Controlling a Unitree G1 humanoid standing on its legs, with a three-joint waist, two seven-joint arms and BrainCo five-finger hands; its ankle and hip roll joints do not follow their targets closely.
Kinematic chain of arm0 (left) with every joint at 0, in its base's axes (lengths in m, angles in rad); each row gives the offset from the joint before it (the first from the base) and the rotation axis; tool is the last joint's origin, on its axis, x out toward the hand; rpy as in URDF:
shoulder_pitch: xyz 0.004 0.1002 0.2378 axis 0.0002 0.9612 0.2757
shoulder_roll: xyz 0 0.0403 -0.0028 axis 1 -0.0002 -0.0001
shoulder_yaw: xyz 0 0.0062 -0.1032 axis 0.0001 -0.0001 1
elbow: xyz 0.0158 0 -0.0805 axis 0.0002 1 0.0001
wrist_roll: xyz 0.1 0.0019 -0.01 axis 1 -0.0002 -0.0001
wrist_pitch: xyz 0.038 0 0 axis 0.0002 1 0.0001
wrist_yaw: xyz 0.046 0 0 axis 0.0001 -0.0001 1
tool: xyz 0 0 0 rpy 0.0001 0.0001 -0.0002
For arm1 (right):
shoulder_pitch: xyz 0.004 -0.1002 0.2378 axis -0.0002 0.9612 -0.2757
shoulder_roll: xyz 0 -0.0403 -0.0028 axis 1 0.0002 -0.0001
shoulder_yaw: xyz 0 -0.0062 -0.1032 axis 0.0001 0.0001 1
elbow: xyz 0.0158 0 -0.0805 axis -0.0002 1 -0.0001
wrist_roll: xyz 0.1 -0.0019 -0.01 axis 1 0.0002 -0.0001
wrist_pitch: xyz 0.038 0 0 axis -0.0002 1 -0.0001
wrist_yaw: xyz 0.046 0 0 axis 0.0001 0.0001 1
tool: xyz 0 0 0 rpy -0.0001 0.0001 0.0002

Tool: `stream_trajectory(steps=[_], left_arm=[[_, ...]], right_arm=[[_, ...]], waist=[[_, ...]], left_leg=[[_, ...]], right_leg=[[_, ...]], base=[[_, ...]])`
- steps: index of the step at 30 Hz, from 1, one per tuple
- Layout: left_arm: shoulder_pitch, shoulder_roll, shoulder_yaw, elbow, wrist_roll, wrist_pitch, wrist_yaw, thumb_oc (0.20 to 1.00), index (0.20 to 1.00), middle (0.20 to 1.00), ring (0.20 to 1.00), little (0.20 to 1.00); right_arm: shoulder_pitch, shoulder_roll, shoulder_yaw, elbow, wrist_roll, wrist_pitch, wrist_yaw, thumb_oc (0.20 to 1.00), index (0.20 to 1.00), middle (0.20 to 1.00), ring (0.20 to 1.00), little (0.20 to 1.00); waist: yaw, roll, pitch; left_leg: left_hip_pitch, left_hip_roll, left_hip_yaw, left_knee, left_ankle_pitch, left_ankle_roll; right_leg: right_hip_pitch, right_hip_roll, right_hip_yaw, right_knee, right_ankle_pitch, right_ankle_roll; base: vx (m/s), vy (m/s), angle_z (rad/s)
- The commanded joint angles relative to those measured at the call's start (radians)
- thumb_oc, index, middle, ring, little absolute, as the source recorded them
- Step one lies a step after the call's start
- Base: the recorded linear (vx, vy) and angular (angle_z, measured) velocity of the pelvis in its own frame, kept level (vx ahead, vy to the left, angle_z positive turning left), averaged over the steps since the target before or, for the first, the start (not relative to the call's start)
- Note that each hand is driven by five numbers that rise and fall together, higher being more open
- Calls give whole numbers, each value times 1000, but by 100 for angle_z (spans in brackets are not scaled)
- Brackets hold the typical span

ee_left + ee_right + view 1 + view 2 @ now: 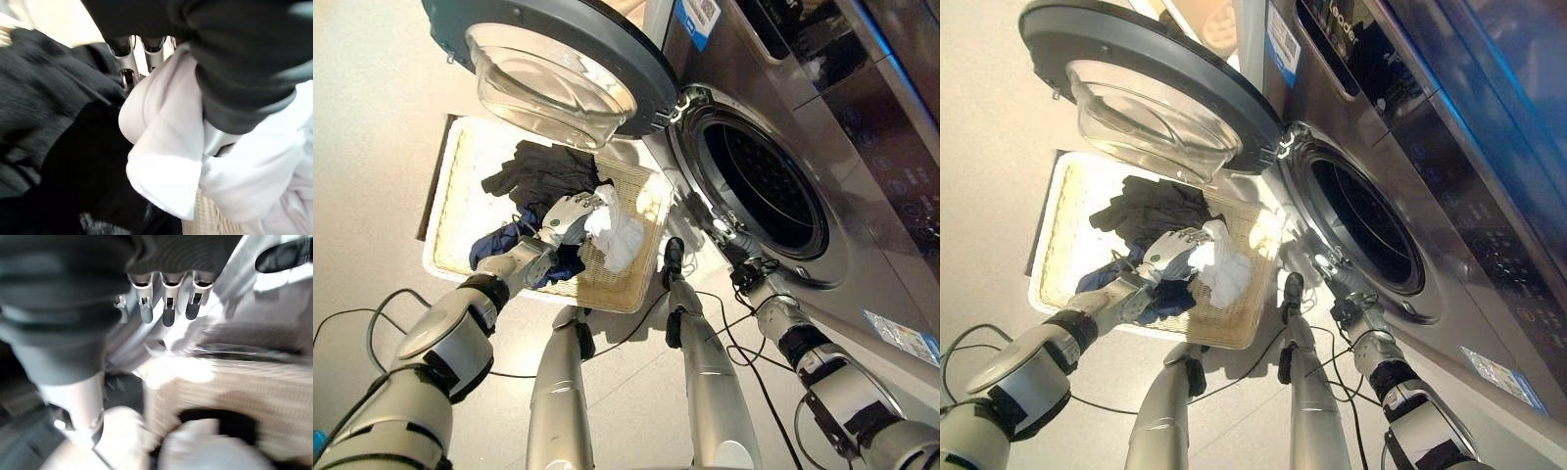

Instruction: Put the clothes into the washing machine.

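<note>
Left wrist view: white cloth (166, 147) sits between the left hand's (566, 219) fingers (146, 49) and thumb, pinched.
Basket (450, 196): holds the cloth and dark clothes (540, 171).
Right hand (166, 298): fingers straight, by the washing machine (773, 186).

The left arm (450, 343) is a run of rounded silver-grey shells with a black ribbed band (489, 290) just behind the left hand (566, 219). The right arm (837, 397) has the same silver-grey shells, with a black collar (800, 343) behind the right hand (736, 238). A dark ribbed cover (58, 298) wraps each palm and thumb base. Beyond it sit slim silver fingers (167, 308) with dark rounded tips, slotted along their length.
</note>
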Motion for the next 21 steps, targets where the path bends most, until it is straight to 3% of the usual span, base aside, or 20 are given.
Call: stream_trajectory(steps=[1,6,11,16,21], left_arm=[[-10,-33,90,-73,-41,-111,54,200,200,200,200,200],[-3,-55,123,-138,-29,-156,49,200,200,200,200,200],[-17,-68,119,-198,-28,-193,38,200,200,200,200,200],[-55,-71,83,-241,-28,-208,4,200,200,200,200,200],[-88,-66,52,-283,-6,-201,-43,200,200,200,200,200]], right_arm=[[-21,-53,26,-84,-247,10,-56,1000,1000,1000,1000,1000],[-78,-71,85,-102,-459,82,-104,1000,1000,1000,1000,1000],[-158,-98,148,-115,-732,123,-234,1000,1000,1000,1000,1000],[-242,-102,184,-133,-748,144,-255,1000,1000,1000,1000,1000],[-292,-84,178,-184,-664,193,-182,1000,1000,1000,1000,1000]], waist=[[20,56,16],[38,57,16],[53,64,16],[60,74,16],[66,81,16]], left_leg=[[31,-63,-8,-125,65,-50],[40,-66,-13,-121,60,-45],[44,-68,-20,-112,50,-37],[36,-78,-26,-110,52,-36],[34,-84,-31,-114,51,-34]], right_leg=[[24,-19,-90,147,-150,126],[34,-28,-106,155,-153,123],[33,-37,-110,176,-160,124],[31,-39,-112,166,-152,125],[25,-37,-109,168,-150,125]], base=[[12,-23,9],[-7,-13,12],[2,-24,8],[-12,-13,5],[-5,-19,5]])
